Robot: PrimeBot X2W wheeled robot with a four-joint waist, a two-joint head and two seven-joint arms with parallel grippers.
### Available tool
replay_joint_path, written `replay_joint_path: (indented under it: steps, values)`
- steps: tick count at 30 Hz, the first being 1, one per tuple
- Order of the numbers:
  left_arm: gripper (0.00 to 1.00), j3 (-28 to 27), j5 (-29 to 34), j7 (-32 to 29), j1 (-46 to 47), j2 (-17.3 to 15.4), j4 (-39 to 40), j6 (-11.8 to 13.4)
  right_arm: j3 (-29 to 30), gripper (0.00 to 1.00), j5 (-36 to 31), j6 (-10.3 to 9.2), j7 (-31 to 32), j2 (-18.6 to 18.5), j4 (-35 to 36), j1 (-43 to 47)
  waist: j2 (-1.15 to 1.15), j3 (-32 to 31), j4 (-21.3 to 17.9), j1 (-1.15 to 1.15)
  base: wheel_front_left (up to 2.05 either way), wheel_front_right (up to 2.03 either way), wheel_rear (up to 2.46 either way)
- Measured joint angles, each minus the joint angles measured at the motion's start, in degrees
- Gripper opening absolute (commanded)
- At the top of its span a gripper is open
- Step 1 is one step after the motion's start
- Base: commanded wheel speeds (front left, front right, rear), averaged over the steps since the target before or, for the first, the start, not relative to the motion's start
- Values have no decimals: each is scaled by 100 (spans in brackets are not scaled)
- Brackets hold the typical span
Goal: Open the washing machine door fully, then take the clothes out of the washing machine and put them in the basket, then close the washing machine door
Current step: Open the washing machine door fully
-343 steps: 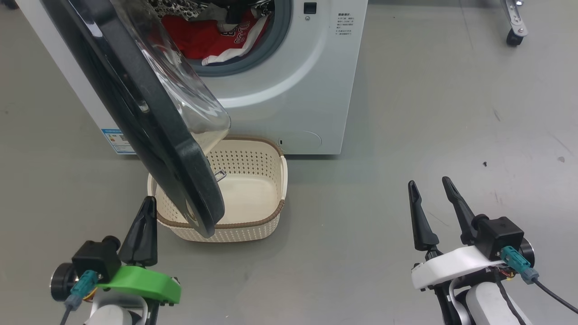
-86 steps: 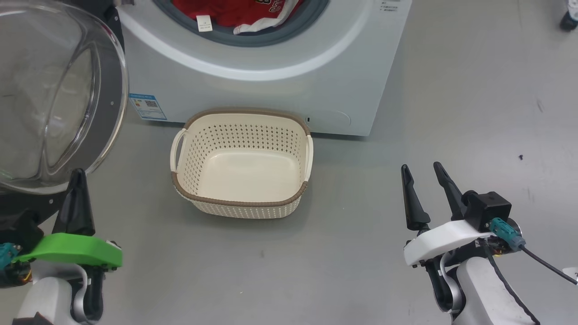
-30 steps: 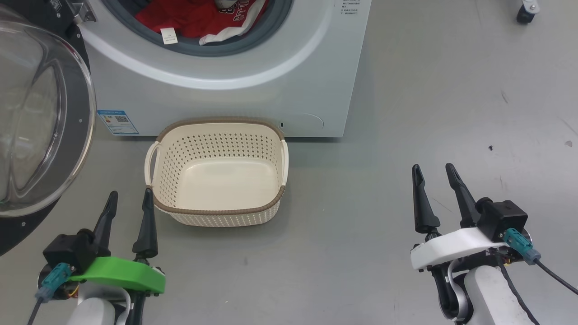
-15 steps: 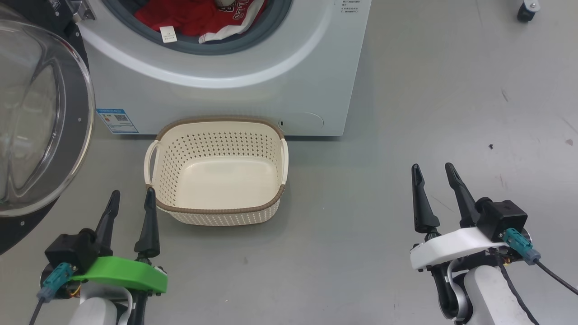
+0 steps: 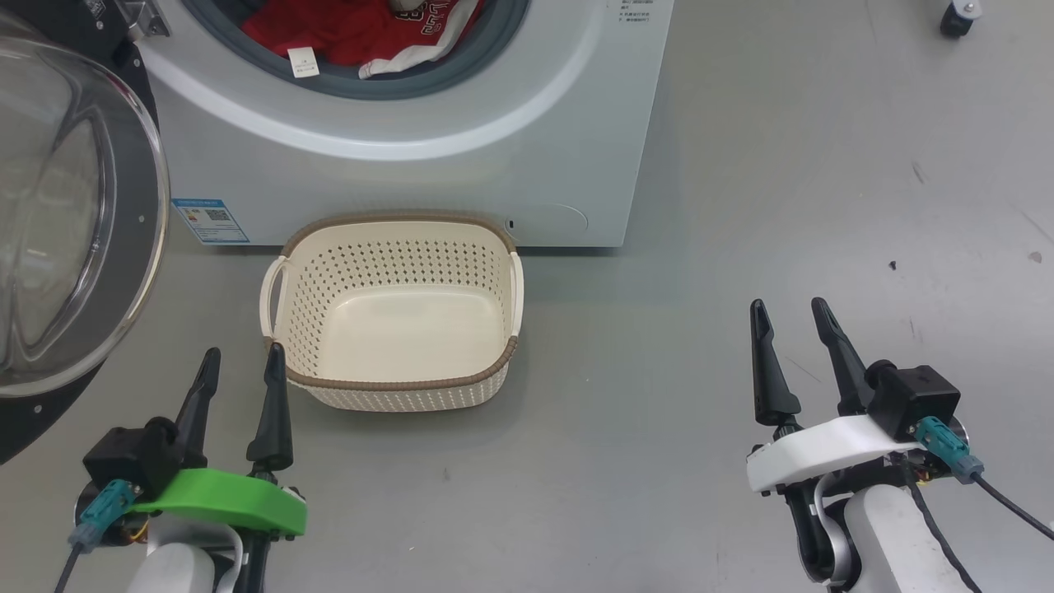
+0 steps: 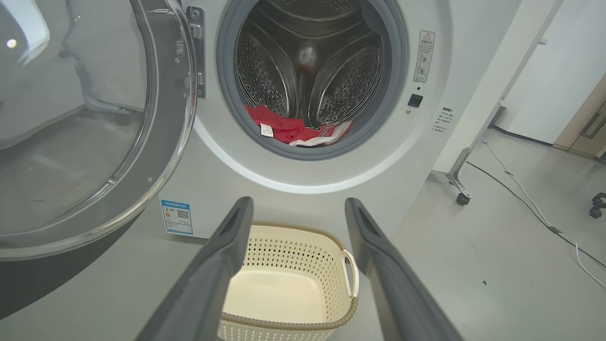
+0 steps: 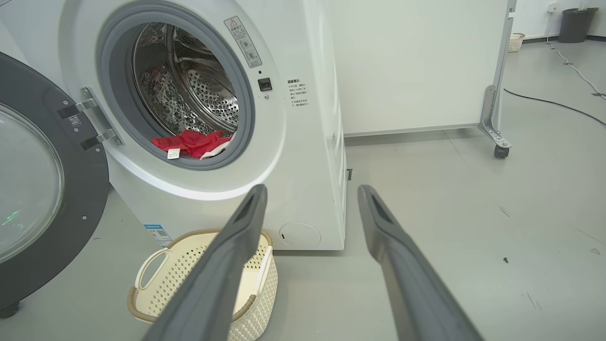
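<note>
The washing machine door (image 5: 49, 206) stands swung wide at the far left, so the opening step looks done; the left hand (image 5: 244, 352) hovers low over the floor just beside the basket's near left corner, fingers parted and grasping nothing; a blue sticker (image 5: 210, 221) low on the washing machine (image 5: 412, 181) carries a QR code, its print too small to read; the basket (image 5: 395, 385) sits empty on the floor against the machine's front; the clothes (image 5: 346, 29) lie in the drum mouth, none taken out yet, with a white tag (image 5: 301, 62) and white lettering I cannot read; a warning-triangle label (image 6: 423, 56) sits right of the opening; the right hand (image 5: 786, 306) waits well apart, released; unloading and closing remain
</note>
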State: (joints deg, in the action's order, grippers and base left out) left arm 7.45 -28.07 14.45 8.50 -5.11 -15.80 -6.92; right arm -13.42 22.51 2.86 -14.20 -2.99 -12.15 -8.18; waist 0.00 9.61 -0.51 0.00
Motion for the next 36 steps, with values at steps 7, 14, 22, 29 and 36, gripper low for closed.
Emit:
replay_joint_path:
  steps: [7, 14, 22, 29, 36]
  values:
    - [100, 14, -18, 0, 0, 0, 0, -1, -4, 100, 0, -2, 0, 0, 0, 0, 0, 15, -6, 0, 0, 0, 0]
    - [100, 123, 34, 0, 0, -79, -1, -2, -16, 100, 0, -3, 0, 1, -7, 0, 0, 8, 7, 0, 0, 0, 0]
    - [100, 134, 34, 0, 0, -78, 0, -2, -55, 100, 0, -1, 0, 1, -44, 0, 0, -38, 13, 0, 0, 0, 0]
    - [100, 159, 34, 0, -2, -77, -7, -2, -81, 100, 0, 0, 0, 1, -85, 0, 0, -83, 14, 0, 0, 0, 0]
    - [100, 196, 34, 0, -14, -78, -21, -2, -107, 100, 0, 1, 0, 1, -111, 5, 0, -118, 8, 0, 0, 0, 0]
